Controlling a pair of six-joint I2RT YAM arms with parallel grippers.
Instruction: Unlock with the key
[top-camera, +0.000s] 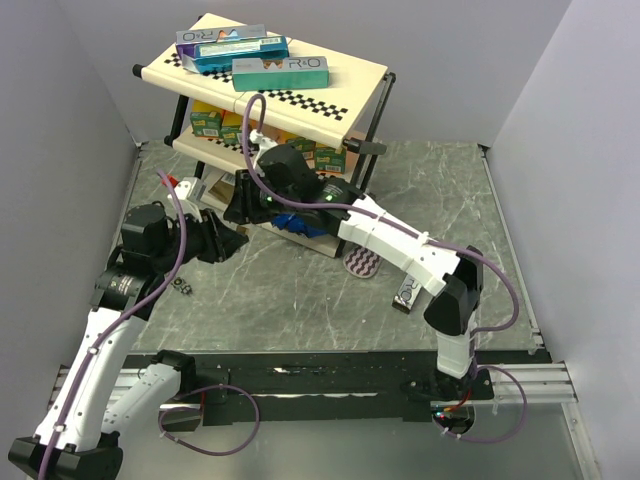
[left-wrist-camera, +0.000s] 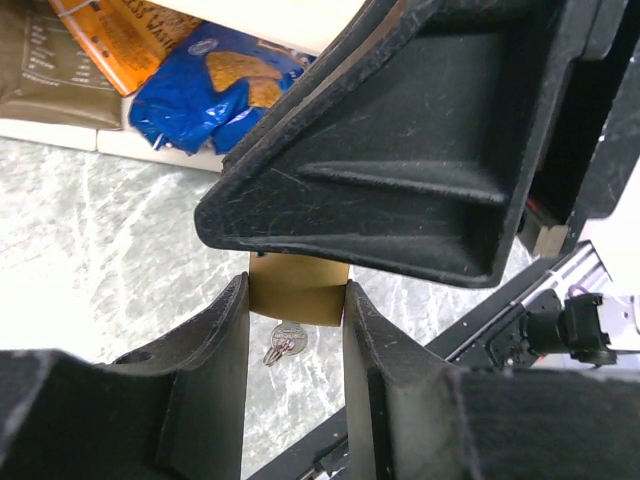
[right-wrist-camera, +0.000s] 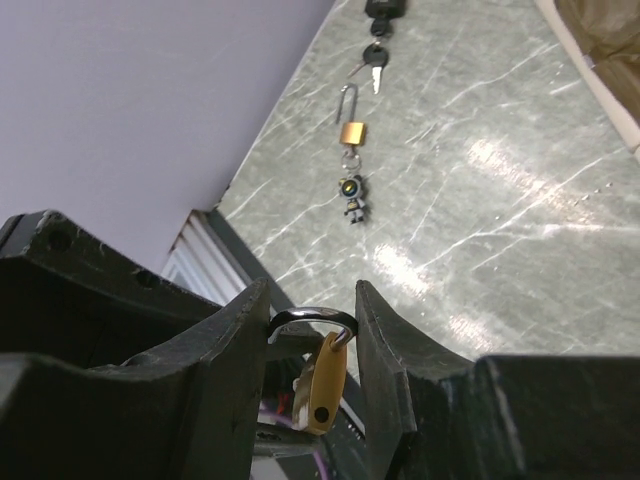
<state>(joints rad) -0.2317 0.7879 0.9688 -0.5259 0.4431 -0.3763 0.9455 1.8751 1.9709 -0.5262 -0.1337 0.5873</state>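
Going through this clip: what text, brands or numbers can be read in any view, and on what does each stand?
"R O", the mark between the letters unclear: teal box on top of the rack.
"R O" again: purple-edged box behind it.
"VANI", cut off at the frame edge: orange packet.
Too small or blurred to read: print on the green boxes and on the brown packet.

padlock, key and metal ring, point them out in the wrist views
padlock (left-wrist-camera: 298, 288), left wrist view, middle of its brass body
key (left-wrist-camera: 288, 341), left wrist view, its round head
metal ring (right-wrist-camera: 310, 313), right wrist view, top of its arc
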